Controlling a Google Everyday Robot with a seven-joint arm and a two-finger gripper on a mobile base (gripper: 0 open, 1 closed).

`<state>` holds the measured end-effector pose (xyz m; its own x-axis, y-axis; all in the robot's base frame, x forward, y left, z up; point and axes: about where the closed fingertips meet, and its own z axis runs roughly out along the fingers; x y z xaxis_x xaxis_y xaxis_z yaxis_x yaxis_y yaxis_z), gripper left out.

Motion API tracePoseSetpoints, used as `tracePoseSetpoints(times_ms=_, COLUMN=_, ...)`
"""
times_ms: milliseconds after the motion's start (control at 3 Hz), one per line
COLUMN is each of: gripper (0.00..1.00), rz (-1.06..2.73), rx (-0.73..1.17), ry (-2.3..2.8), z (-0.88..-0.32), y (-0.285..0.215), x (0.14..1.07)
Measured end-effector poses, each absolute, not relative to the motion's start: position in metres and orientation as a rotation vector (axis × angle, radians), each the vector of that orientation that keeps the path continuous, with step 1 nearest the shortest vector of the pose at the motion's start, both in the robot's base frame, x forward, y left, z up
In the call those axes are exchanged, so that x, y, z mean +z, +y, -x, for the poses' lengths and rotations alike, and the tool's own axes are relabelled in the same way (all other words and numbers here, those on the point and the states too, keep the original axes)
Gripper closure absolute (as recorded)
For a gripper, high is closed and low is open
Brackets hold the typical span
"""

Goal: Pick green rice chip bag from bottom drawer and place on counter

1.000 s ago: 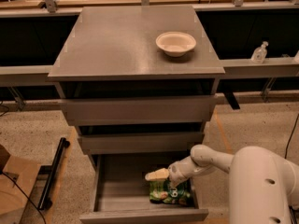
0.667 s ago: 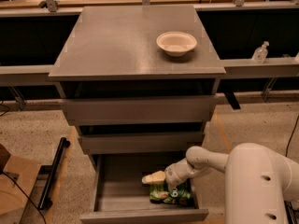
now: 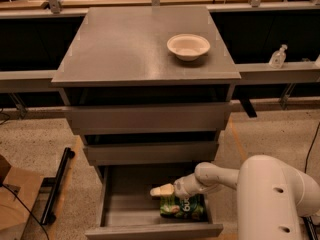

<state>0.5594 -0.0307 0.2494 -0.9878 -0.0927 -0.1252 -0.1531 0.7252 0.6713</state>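
Reaching into the bottom drawer (image 3: 107, 204), we had the end effector (image 3: 166, 189) at the green rice chip bag (image 3: 183, 208); clamped or apart, we could not tell.

Arm (image 3: 216, 175) fwd, hand (image 3: 160, 190) low, angled down.

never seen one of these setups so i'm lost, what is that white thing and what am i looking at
The white shape at lower right is a mobile robot with one arm. The single camera looks down at a grey cabinet from the front. Its counter carries a pale bowl. The bottom drawer stands open, with a green rice chip bag lying inside. The arm reaches into that drawer, and its gripper sits at the bag's top edge. It does not grip the bag.
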Motion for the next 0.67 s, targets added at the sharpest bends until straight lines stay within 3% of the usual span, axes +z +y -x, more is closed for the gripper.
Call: tracePoseSetpoints(times_ms=667, gripper=0.0, rz=0.251, rx=0.696, ry=2.874, z=-0.59, y=-0.035, x=0.207)
